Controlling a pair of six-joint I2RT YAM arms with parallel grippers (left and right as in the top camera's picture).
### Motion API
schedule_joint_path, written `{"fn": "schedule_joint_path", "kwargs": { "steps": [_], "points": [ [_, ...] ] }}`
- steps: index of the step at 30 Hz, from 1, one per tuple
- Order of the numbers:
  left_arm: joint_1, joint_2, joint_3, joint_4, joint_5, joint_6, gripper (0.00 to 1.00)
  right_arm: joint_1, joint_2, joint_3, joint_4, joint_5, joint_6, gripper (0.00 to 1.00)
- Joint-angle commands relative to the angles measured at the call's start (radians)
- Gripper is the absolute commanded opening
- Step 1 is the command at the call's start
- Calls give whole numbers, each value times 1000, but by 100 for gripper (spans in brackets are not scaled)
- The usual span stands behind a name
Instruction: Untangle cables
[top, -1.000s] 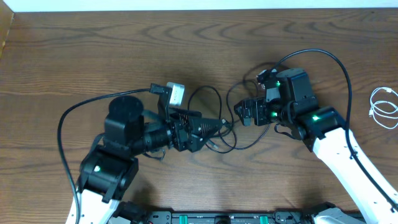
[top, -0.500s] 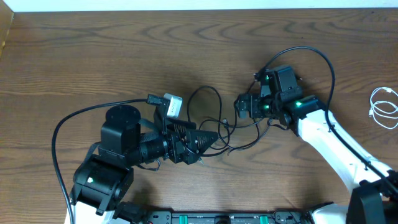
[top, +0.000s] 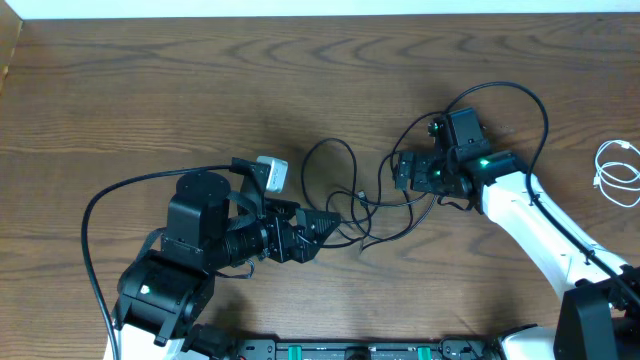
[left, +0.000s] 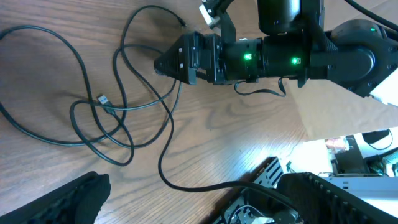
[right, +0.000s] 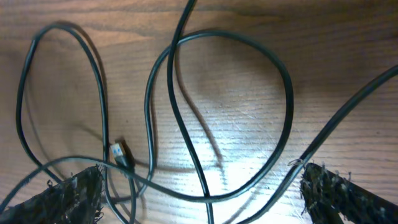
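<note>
Thin black cables (top: 360, 197) lie in loose crossing loops on the wooden table between my two grippers. My left gripper (top: 328, 222) points right at the tangle's lower left edge, open and holding nothing. My right gripper (top: 398, 172) points left at the tangle's upper right, also open. In the left wrist view the loops (left: 118, 109) with a small plug lie ahead of the open left gripper (left: 199, 205), and the right gripper (left: 166, 62) faces it. In the right wrist view, several strands and a plug (right: 121, 154) run between the spread fingers of the right gripper (right: 205, 199). A white cable (top: 601, 172) lies apart at far right.
Thick black wires arc from both arms: one (top: 95, 215) loops left of the left arm, another (top: 540, 110) curves above the right arm. The table's front edge with the arm bases (top: 360, 350) is close below the tangle.
My left gripper has drawn back to the left and slightly down from the tangle. My right gripper has shifted right and down toward the table. Both stay open; the cables have barely moved.
</note>
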Motion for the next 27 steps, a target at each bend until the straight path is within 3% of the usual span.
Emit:
{"fn": "schedule_joint_path", "kwargs": {
  "steps": [1, 9, 16, 21, 25, 27],
  "points": [
    [5, -3, -5, 0, -17, 24, 98, -2, 31, -32, 31, 19, 44, 99],
    [4, -3, -5, -7, -17, 24, 98, 0, 96, -43, 122, 15, 43, 97],
    [4, -2, -5, -7, -17, 24, 98, 0, 164, -43, 140, 15, 43, 82],
    [4, 5, -5, -7, -17, 24, 98, 0, 196, -43, 143, 15, 43, 77],
    [4, 31, -5, -18, -17, 24, 98, 0, 198, -43, 146, 14, 43, 58],
    [4, 45, -5, -24, -17, 24, 98, -2, 196, -43, 153, 15, 43, 54]
  ]
}}
